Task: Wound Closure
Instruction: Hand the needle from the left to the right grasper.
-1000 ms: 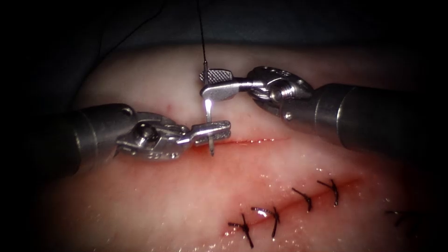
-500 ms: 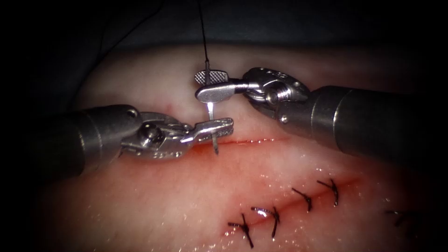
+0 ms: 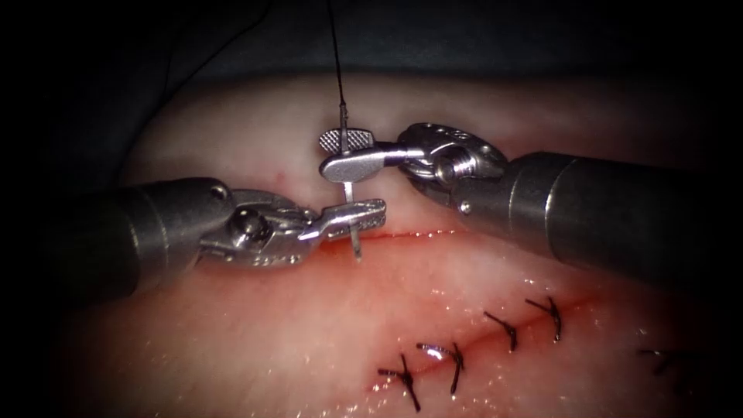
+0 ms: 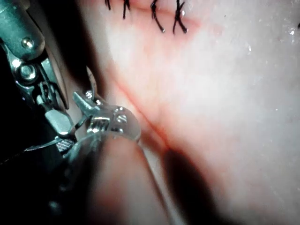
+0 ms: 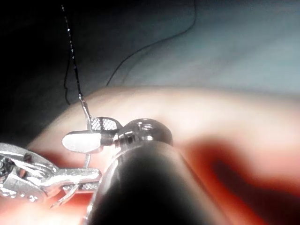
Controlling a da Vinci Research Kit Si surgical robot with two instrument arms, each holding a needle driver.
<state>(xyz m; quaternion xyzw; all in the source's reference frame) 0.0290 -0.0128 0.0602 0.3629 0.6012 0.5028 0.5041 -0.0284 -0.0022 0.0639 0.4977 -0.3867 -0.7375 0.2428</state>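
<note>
The left tool [image 3: 364,217] had its jaws pressed together on the needle [image 3: 352,213], pinching it low on its curve, not far above the tip. That tip [image 3: 357,254] poked out just below the jaws and hung over the open cut [image 3: 418,232] without entering the tissue [image 3: 271,325], so the needle was free of the flesh and carried wholly by the tools. The right tool [image 3: 344,153] sat directly above the left one, apart from it, with a short bare stretch of needle between them. Its jaws were spread, the ridged face of the far jaw [image 3: 346,139] showing beside the smooth near one, and the needle's upper part passed up between them; I judged them not to be clamping it, so the grip appeared to lie with the left tool alone. Over the last second the right tool had edged left and a little lower, toward the left tool. From the needle's tail the thread [image 3: 336,54] ran straight up and away from the right tool, clear of both sets of jaws. Below and to the right of both tools lay the finished stitches [image 3: 457,360] on a separate closed line, well apart from the needle.
</note>
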